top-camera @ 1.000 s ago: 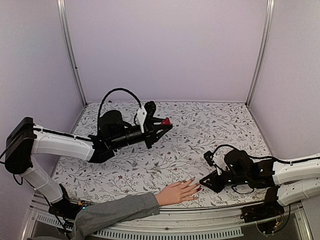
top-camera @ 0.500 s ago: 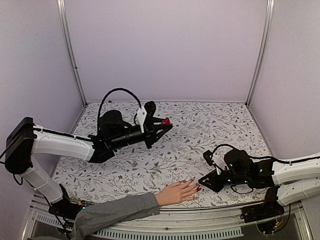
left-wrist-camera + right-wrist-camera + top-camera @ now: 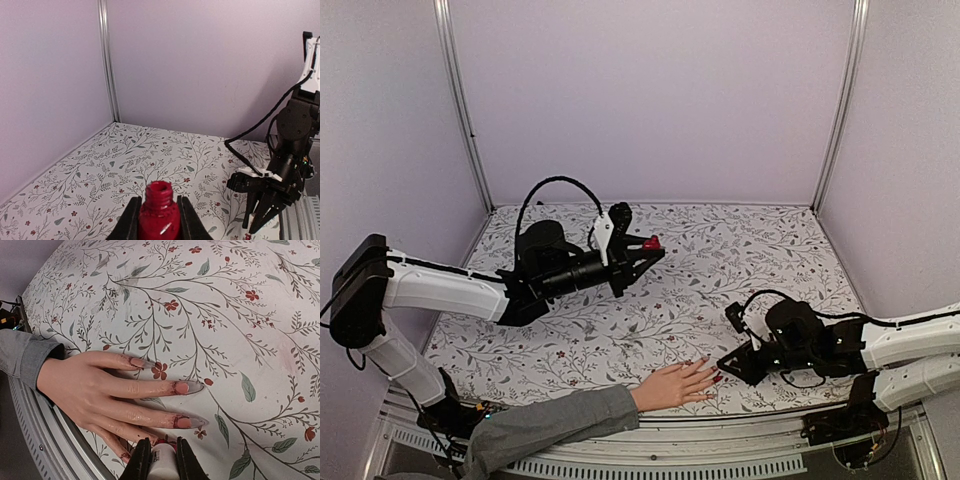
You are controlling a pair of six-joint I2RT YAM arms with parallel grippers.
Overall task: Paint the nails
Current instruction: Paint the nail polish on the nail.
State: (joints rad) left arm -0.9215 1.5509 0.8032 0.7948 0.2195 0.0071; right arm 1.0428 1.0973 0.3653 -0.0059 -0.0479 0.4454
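Right wrist view shows the right gripper [image 3: 160, 459] pinching a white brush cap [image 3: 163, 466] just above the fingers of the pale hand [image 3: 85, 385], which lies flat at the near edge of the table [image 3: 240, 310]; the nails [image 3: 182, 388] look smeared red, the skin too; the bristles are hidden, so I would lower gently and stroke outward along one nail; the left gripper [image 3: 159, 222] pinches the open red bottle [image 3: 159, 207] aloft, well apart.

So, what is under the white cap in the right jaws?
The pale hand lies there, its nails red-smeared, close to the white cap. A brush, if any, is covered by it.
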